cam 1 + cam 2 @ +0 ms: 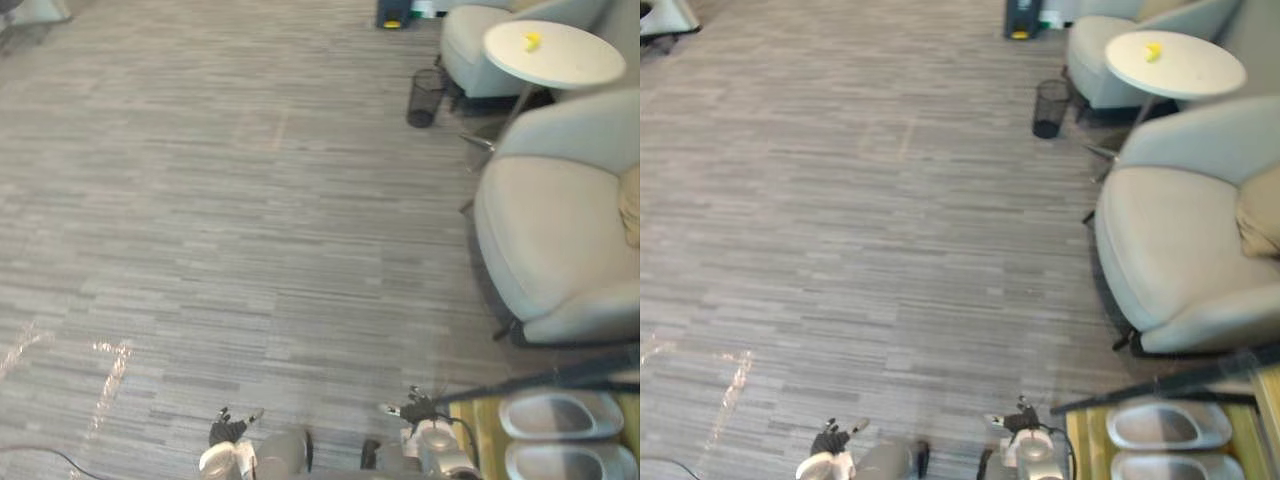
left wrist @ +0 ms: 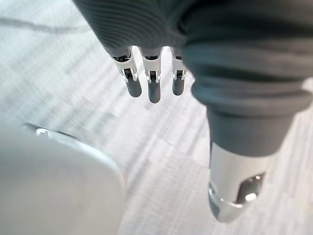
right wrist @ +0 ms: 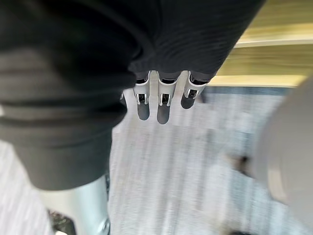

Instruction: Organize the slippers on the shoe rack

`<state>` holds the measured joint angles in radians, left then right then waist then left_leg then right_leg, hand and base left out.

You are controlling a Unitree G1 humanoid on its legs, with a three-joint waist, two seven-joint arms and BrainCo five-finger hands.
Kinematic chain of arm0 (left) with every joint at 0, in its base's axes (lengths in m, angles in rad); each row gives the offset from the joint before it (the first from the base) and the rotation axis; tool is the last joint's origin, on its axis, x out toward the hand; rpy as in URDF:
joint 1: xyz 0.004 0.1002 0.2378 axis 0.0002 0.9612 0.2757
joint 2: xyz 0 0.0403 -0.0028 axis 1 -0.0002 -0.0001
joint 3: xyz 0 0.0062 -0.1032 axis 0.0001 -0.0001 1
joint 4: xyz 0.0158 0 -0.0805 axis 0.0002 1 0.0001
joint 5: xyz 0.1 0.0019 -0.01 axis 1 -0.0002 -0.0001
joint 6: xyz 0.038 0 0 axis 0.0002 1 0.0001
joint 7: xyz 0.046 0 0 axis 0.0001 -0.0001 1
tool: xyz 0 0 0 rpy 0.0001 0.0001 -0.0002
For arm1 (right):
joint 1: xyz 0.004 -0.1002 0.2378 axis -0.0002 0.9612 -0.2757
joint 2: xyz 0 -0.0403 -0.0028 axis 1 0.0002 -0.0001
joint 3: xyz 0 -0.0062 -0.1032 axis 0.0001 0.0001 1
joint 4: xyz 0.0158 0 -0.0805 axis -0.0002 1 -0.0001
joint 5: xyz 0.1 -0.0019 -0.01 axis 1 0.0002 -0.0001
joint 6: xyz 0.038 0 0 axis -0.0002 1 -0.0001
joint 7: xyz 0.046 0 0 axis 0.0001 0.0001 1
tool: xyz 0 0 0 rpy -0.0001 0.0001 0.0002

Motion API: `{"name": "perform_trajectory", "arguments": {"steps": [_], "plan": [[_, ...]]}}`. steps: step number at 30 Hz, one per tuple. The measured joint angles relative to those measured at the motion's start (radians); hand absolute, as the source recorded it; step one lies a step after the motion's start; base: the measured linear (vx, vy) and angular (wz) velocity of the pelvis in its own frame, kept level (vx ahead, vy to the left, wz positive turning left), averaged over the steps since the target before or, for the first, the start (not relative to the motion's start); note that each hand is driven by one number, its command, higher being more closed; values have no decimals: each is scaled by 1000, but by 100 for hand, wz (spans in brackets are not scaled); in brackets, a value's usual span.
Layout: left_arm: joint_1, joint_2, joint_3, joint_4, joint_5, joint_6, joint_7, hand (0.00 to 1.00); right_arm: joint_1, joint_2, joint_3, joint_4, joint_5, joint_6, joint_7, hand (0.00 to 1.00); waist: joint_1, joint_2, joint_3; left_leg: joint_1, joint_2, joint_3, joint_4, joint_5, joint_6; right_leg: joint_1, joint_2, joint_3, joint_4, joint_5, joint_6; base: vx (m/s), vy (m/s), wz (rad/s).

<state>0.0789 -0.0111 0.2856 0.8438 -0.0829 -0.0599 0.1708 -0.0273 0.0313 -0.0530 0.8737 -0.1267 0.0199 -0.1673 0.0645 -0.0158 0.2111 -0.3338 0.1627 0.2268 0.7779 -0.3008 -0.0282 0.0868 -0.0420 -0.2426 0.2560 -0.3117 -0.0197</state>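
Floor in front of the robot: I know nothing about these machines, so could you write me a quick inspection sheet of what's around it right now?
Surface: grey striped carpet, bare in front of the robot.
Job's things: a grey slipper and a second slipper lie side by side on the wooden shoe rack, at the robot's right.
Clutter: nothing seen.
Hands: left hand and right hand hang low over the carpet with fingers straight and hold nothing.
Cables: a thin dark cable on the carpet, at the robot's left.
Surroundings: a light armchair beyond the rack; a round white table with a small yellow object on it; a black mesh bin on the floor beside it.
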Motion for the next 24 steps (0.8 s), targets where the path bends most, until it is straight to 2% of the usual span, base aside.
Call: {"name": "perform_trajectory", "arguments": {"steps": [1,3,4,5,6,7,9,10,11,12,14,16,18,19,20,21,22,23,24], "plan": [[-4,-1,-1,-8,0,0,0,0,-5,-5,-4,-6,11,0,-4,0,0,-2,2,-26,13,48,-46,-1,6,29,-14,-22,-29,-1,6,292,114,58],[-13,4,-1,-8,1,-1,0,0,-6,-11,-16,-4,11,1,-5,0,6,-6,4,-57,-2,78,-171,29,21,62,-40,-55,-67,0,9,368,180,61],[-14,-1,-6,-8,0,-1,1,0,-9,-20,-22,15,11,2,-6,0,17,2,1,-61,-32,70,-356,186,26,92,-56,-64,-87,-3,40,395,218,45],[-23,-2,-11,-6,-1,-3,1,0,-18,-27,-21,36,12,3,-7,0,29,-12,4,-45,-59,76,-361,217,42,104,-71,-54,-90,-11,62,425,230,55],[-33,11,-24,-7,1,-3,0,0,-34,-26,-16,63,11,6,-4,0,33,-31,4,-39,-89,78,-372,205,58,107,-96,-50,-95,9,75,384,196,39],[-32,19,-32,-7,1,-4,0,0,-45,-21,-18,81,11,7,-4,0,42,-38,2,-39,-105,75,-366,187,68,109,-106,-38,-91,33,97,472,247,44],[-26,25,-39,-6,1,0,0,0,-54,-10,-29,82,9,5,-3,0,49,-45,2,1,-131,60,-328,119,94,101,-138,-7,56,77,153,512,276,39],[-22,28,-46,-3,2,1,0,0,-50,-5,-34,83,9,5,-2,0,49,-45,3,29,-139,46,-325,99,95,81,-149,3,155,98,168,542,259,53],[-22,33,-62,11,3,3,-1,0,-32,6,-36,81,8,4,-1,0,42,-42,4,100,-151,8,-327,59,96,4,-162,46,420,174,175,430,176,67],[-23,37,-75,14,4,9,-1,0,-15,10,-33,80,9,1,1,0,39,-42,6,155,-159,-21,-337,31,98,-74,-152,83,635,154,140,403,145,69],[-26,36,-79,13,14,16,0,0,18,9,-24,78,9,-2,2,0,27,-34,8,250,-164,-60,-378,-1,109,-216,-109,114,820,116,126,373,50,58],[-22,37,-79,15,23,26,0,0,29,11,-23,35,9,-8,3,0,15,-43,3,331,-175,-93,-449,-10,107,-347,-93,84,793,84,107,393,0,48],[-30,34,-80,35,23,27,-1,0,17,6,-28,26,10,-16,3,0,-15,-46,5,408,-177,-127,-508,-27,98,-449,-73,20,538,80,89,365,-45,49],[-37,34,-80,47,23,27,-1,0,16,5,-34,26,10,-17,4,0,-18,-48,4,437,-178,-140,-528,-37,93,-464,-59,10,403,102,86,441,-73,54],[-44,36,-84,60,23,27,-2,0,5,6,-46,28,10,-16,4,0,-24,-53,3,477,-187,-167,-558,-52,86,-470,-38,24,178,166,88,418,-85,52],[-45,37,-86,63,24,27,-3,0,5,5,-51,32,10,-15,5,0,-29,-58,-1,488,-194,-182,-568,-58,83,-470,-34,40,98,193,90,572,-148,88],[-45,35,-84,75,29,26,-7,0,4,-8,-62,46,10,-14,6,0,-50,-41,-10,519,-185,-232,-584,-78,61,-470,-7,80,66,319,37,654,-186,97],[-38,22,-76,92,41,27,-10,0,0,-19,-66,48,9,-9,8,0,-57,-5,-40,531,-149,-269,-583,-81,50,-473,24,81,93,311,-6,683,-180,92],[-39,16,-75,92,43,26,-12,0,-2,-23,-70,48,9,-8,8,0,-57,7,-45,524,-137,-275,-561,-74,40,-469,28,66,99,297,-11,722,-151,64]]}}
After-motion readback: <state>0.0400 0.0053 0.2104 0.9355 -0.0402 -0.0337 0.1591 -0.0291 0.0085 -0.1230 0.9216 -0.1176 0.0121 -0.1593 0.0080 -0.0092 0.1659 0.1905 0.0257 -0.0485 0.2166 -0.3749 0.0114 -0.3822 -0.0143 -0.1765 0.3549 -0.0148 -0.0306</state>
